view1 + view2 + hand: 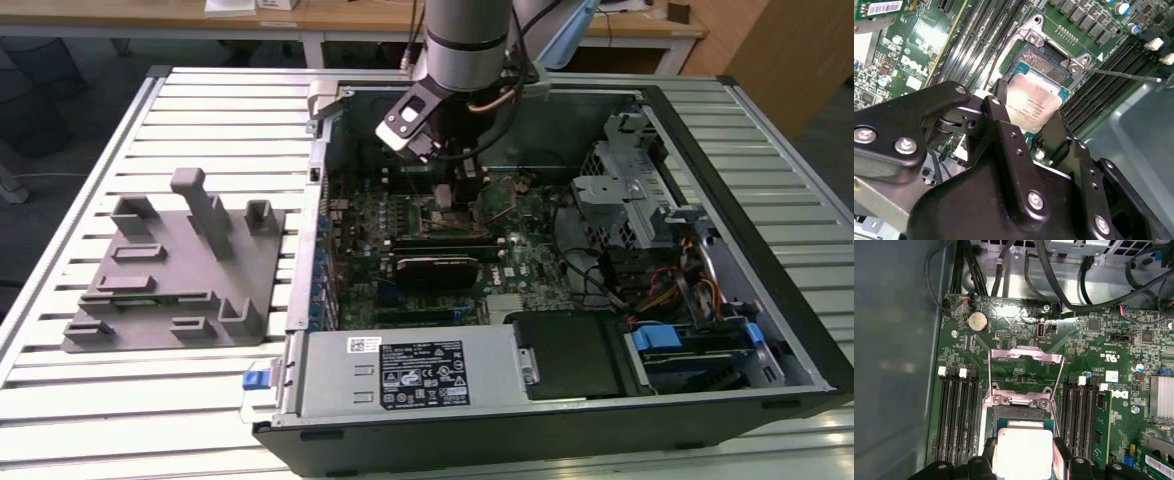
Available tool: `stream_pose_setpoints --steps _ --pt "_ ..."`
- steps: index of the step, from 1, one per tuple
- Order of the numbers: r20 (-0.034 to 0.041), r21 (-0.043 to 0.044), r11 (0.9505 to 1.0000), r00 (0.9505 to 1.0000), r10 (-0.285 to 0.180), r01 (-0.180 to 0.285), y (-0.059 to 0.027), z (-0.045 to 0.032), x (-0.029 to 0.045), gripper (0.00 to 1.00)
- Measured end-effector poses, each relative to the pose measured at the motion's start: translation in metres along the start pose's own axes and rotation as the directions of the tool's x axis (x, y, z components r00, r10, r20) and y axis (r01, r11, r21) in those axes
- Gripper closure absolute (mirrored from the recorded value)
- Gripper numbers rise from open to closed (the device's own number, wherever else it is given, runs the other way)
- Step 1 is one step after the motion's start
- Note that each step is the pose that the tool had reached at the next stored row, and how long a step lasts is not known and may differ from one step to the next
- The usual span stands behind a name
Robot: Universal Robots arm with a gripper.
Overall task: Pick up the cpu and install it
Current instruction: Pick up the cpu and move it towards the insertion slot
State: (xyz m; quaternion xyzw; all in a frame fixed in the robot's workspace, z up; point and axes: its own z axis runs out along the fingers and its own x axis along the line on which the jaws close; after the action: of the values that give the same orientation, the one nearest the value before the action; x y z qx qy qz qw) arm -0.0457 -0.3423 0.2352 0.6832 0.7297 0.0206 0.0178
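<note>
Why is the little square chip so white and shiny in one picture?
In the first wrist view, glare off the cpu washes its metal top out white; in the second wrist view the cpu glares less, and faint print shows.

Silvery cpu between the black fingers of the hand, at the open socket on the green motherboard.

A silver-grey cylindrical arm carries a matte black gripper, its angular plates studded with silver screws; what appears to be a copper-coloured cable loops beside the wrist.
</note>
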Motion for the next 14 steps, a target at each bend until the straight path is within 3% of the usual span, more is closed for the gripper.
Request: stream_pose_setpoints --steps 6,14 --pt "0.0002 0.0 1.0 1.0 0.002 -0.002 -0.0006 0.0103 -0.0001 0.47" --pt "0.0001 0.0 1.0 1.0 0.002 -0.002 -0.0009 0.0172 -0.0001 0.47"
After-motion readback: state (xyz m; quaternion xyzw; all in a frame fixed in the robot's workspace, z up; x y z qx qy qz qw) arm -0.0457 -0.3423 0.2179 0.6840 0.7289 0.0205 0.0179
